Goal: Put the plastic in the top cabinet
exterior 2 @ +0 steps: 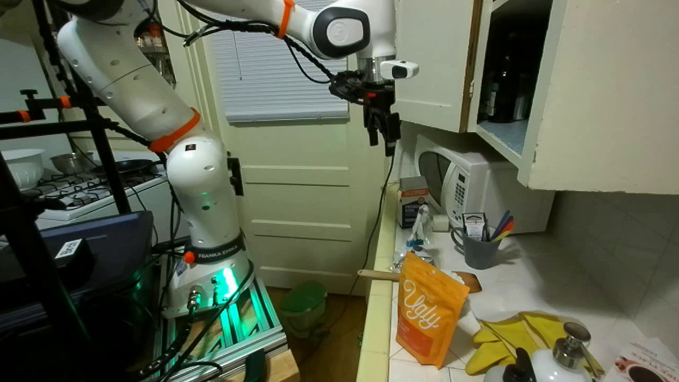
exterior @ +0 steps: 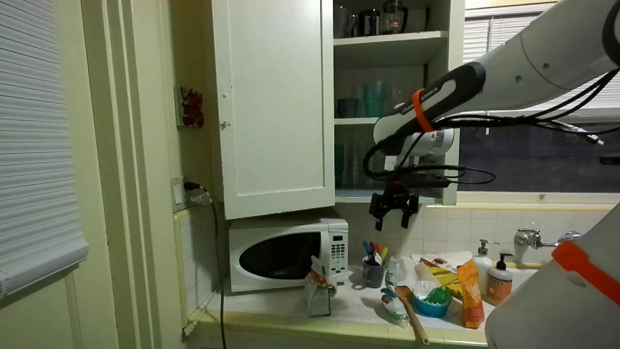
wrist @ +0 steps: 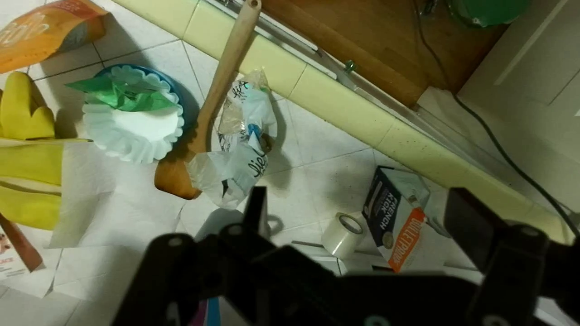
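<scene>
1. we take the plastic (wrist: 247, 120) to be the crumpled bag near the front edge of the counter (wrist: 315, 188), one end lapping the yellow tiles (wrist: 342, 108); the green wrapper (wrist: 131, 97) in the blue bowl (exterior: 431, 310) could be meant instead.
2. a clumsy pinch may push it over that edge, which lies so close; the thin film may also slip or tear if we catch only a fold.
3. it looks limp and see-through, with black script and a blue piece (wrist: 254, 130) near its middle, perhaps a tie.
4. its loose end touches the wooden spatula (wrist: 215, 93), whose handle juts past the front edge, so a snag could drag both off.
5. our gripper (exterior: 392, 223) hangs above the counter, jaws spread wide, nothing between them.
6. above the back edge, the top cabinet (exterior: 387, 38) has its door (exterior: 276, 106) swung wide; a trailing load might topple the teal cup (exterior: 374, 98).
</scene>
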`<control>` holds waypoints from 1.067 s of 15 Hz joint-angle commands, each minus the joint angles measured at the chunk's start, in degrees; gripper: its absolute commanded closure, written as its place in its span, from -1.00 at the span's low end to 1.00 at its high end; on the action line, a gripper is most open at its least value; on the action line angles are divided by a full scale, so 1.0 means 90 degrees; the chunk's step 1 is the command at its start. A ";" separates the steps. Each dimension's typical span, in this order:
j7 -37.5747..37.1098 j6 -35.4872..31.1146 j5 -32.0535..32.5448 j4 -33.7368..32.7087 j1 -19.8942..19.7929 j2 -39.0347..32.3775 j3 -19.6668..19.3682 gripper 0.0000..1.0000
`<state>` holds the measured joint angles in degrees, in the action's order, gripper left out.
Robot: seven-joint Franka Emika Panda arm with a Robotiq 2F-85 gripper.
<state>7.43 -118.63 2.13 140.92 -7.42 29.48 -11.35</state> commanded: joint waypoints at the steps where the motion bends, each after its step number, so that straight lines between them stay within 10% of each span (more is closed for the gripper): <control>1: 0.0143 -0.0524 0.0131 0.0263 -0.0208 -0.0422 -0.0131 -1.00; 9: 0.0033 -0.0440 -0.0032 0.0198 -0.0426 -0.0723 -0.0275 -1.00; 16: -0.1474 -0.3809 0.1165 0.1902 -0.0773 -0.1068 0.0560 -1.00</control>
<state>-0.14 -141.74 7.20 151.55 -11.99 21.83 -9.82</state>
